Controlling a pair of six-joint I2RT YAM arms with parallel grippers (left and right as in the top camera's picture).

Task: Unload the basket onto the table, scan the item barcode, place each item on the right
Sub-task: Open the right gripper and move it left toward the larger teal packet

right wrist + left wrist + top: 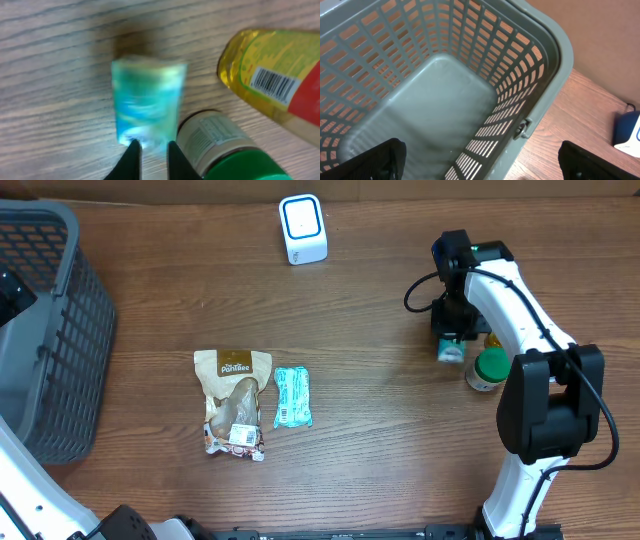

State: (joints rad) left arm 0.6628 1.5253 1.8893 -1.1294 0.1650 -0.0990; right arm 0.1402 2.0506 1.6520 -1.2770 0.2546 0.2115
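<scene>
The teal packet point(147, 100) is in the air just above the table point(50, 75), at the tips of the right gripper point(152, 161). This gripper's jaws stand narrowly apart; whether they grip the packet cannot be told. The right wrist view shows the packet blurred, with a green-capped jar point(220, 145) just beside it and a yellow bottle point(272, 82) showing a barcode. The overhead and left wrist views show the scanner point(302, 228), well apart. The left gripper point(487, 162) hangs wide open over the basket point(555, 60).

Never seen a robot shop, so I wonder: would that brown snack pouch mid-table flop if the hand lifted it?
Probably floppy: the brown pouch lies flat with a lumpy bulge, so it may sag from a pinch. Likely light, being a thin bag. Lying flat, it should slide rather than roll if pushed.
</scene>
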